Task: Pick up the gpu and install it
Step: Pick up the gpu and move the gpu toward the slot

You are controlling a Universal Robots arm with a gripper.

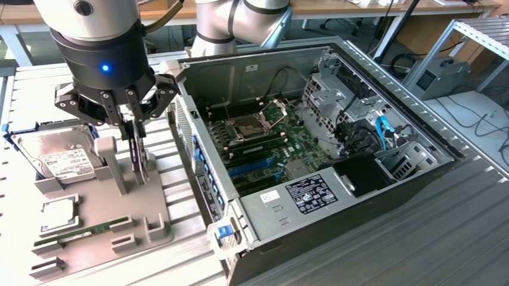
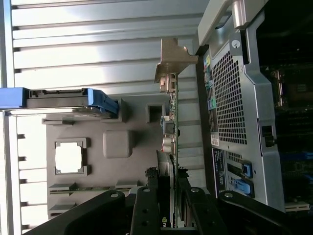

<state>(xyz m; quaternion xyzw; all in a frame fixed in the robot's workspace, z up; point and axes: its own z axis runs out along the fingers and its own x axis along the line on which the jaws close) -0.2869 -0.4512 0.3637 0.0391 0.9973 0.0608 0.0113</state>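
The gripper [image 2: 169, 183] clamps the upright graphics card [image 2: 169, 128], seemingly light, stiff, fragile, by its top edge at the tray [image 2: 98, 171] edge.

The gpu [image 2: 171, 125] has a bare silver metal bracket with a dull sheen. The hard drive [image 1: 57, 150] has a shiny metal lid and a white paper label. The tray [image 1: 104, 205] looks like matt grey plastic; the desk [image 1: 413, 238] is ribbed, brushed metal

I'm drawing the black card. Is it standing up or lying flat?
Standing up on its edge: the gpu looks thin and upright over the grey holder, with the tool gripping its top.
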